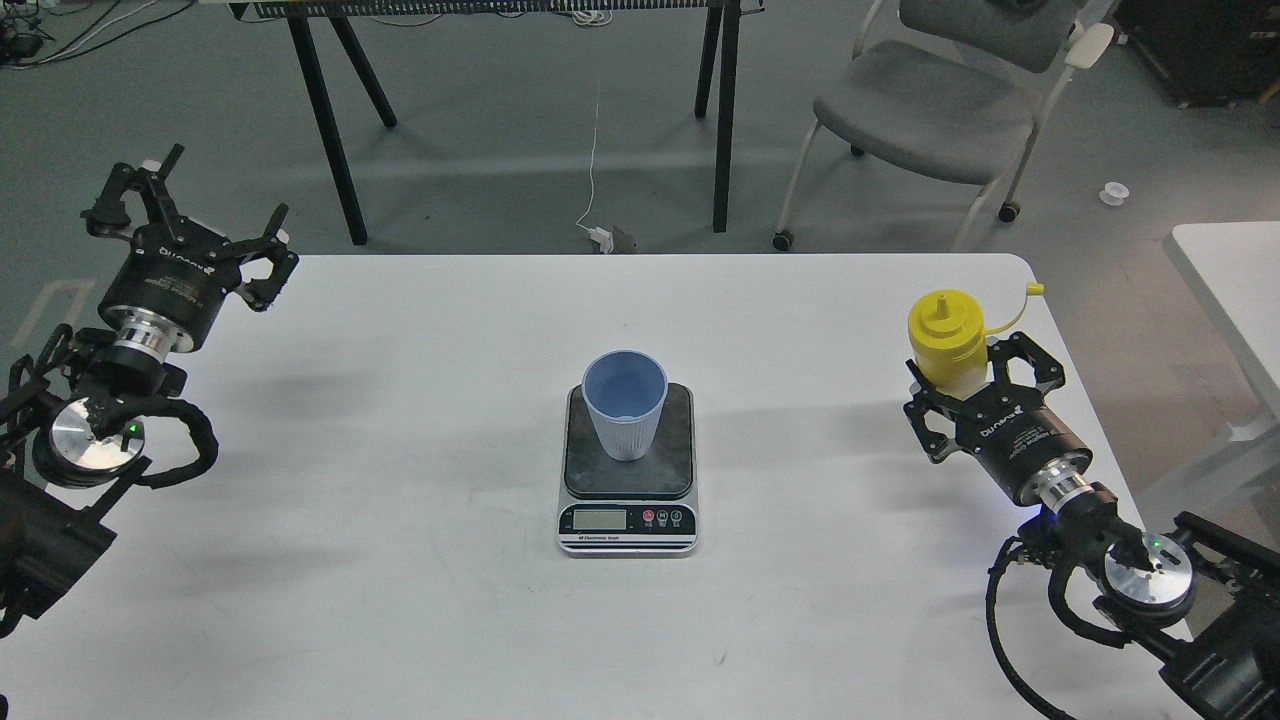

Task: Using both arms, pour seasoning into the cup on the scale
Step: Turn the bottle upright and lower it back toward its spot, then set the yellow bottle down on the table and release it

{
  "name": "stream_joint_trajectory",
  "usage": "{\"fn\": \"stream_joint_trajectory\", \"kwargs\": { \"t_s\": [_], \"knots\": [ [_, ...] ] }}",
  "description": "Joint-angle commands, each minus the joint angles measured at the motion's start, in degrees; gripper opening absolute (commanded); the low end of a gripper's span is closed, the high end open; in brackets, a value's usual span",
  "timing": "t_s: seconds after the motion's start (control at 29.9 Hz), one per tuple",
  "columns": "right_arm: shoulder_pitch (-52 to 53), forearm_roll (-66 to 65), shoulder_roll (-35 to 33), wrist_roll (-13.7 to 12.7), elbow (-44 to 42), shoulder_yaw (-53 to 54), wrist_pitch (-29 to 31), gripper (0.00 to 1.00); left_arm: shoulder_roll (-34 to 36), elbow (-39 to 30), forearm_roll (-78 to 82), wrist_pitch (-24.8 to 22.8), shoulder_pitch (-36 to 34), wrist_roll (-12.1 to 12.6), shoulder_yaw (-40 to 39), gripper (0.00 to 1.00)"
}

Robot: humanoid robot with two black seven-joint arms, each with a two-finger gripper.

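Observation:
The light blue ribbed cup (pixel 625 403) stands upright and empty on the dark plate of the scale (pixel 628 480) at the table's middle. The yellow seasoning bottle (pixel 946 340) is held upright in the air near the table's right edge, its nozzle uncapped and the small cap (pixel 1034 289) hanging out on its tether to the right. My right gripper (pixel 968 362) is at the bottle's lower body with a finger on each side, jaws closed on it and holding it up off the table. My left gripper (pixel 200 200) is open and empty over the table's far left corner, well away from the cup.
The white table (pixel 400 600) ends just right of the bottle and behind it. A grey chair (pixel 930 110) and black trestle legs (pixel 330 130) stand on the floor beyond. Another white table's corner (pixel 1235 270) is at the right.

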Motion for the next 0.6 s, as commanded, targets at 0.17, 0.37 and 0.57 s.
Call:
{"fn": "stream_joint_trajectory", "kwargs": {
  "t_s": [0.17,0.37,0.57],
  "knots": [
    [-4.7,-0.3,1.6,-0.1,-1.6,0.0,0.0,0.49,0.1,0.0,0.6,0.0,0.1,0.0,0.6,1.00],
    [-5.6,-0.3,1.6,0.0,-2.6,0.0,0.0,0.52,-0.3,-0.1,1.4,0.0,0.0,-0.1,0.7,1.00],
    [-6.0,-0.3,1.6,0.0,-2.8,0.3,0.0,0.65,-0.2,-0.1,1.5,0.0,-0.1,-0.1,0.7,1.00]
  ]
}}
